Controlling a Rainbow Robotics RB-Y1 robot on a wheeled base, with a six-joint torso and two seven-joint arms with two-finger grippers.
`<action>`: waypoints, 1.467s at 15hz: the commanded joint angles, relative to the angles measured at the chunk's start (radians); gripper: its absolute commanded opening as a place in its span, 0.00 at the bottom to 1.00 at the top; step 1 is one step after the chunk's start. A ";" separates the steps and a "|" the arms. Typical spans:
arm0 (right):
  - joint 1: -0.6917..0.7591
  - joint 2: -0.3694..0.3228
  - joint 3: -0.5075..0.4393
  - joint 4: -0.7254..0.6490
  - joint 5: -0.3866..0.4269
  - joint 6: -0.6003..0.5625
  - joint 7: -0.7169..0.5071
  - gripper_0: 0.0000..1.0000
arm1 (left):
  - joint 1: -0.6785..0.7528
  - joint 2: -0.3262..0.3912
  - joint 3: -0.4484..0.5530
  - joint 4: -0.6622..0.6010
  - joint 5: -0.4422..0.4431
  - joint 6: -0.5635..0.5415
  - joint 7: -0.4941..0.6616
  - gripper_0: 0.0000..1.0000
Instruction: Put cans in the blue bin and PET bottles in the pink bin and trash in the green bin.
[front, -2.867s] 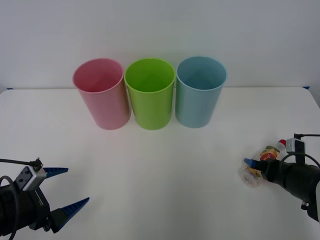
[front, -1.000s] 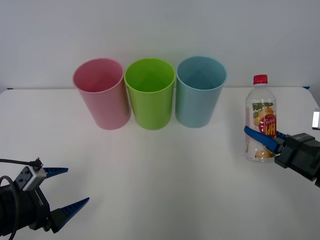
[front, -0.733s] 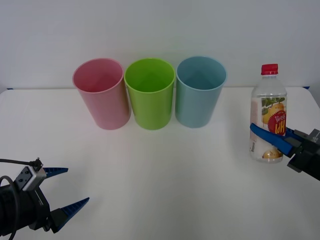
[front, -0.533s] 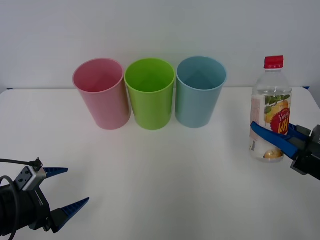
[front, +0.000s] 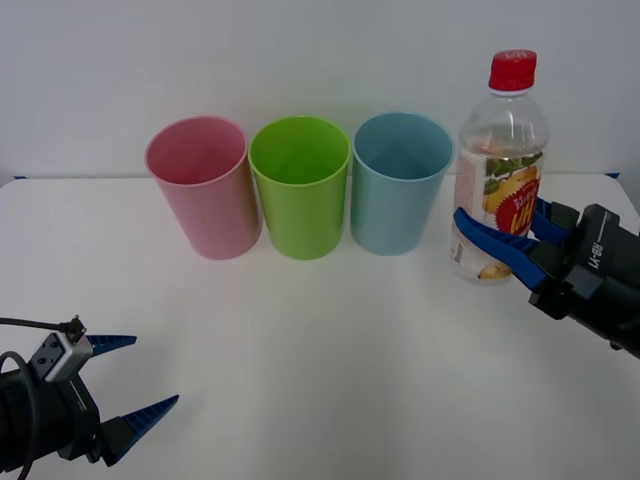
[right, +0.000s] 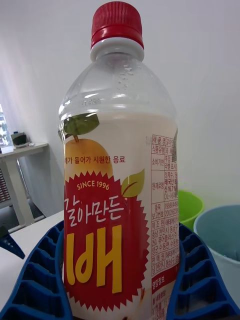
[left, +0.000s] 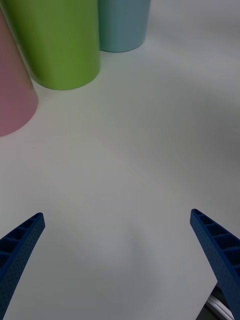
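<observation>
A clear PET bottle (front: 497, 170) with a red cap and a yellow-orange-red label hangs upright in the air, just right of the blue bin (front: 400, 182). My right gripper (front: 505, 240) is shut on its lower half; the right wrist view shows the bottle (right: 117, 200) between the blue ribbed fingers (right: 42, 277). The pink bin (front: 205, 185), green bin (front: 300, 185) and blue bin stand in a row at the back of the table, left to right. My left gripper (front: 130, 385) rests open at the front left, and nothing lies between its fingers (left: 20, 247).
The white table (front: 320, 340) spreads wide and bare between the bins and both arms. A white wall rises behind the bins. In the left wrist view the green bin (left: 55, 40), blue bin (left: 122, 22) and pink bin (left: 12, 90) stand beyond the open fingers.
My right gripper lifted the bottle off the table, stood it upright, then carried it up and to the left toward the blue bin. The left arm has not moved.
</observation>
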 joint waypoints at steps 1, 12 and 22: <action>-0.099 0.001 0.094 0.000 0.059 0.129 -0.001 0.00 | 0.000 0.000 0.000 0.000 0.000 0.000 0.000 1.00; -0.579 -0.001 0.496 0.307 0.175 0.526 -0.065 0.00 | 0.000 0.000 0.000 0.000 0.000 0.000 0.000 1.00; -1.004 0.199 0.666 0.825 0.316 0.709 -0.068 0.00 | 0.000 0.000 0.000 0.000 0.000 0.000 0.000 1.00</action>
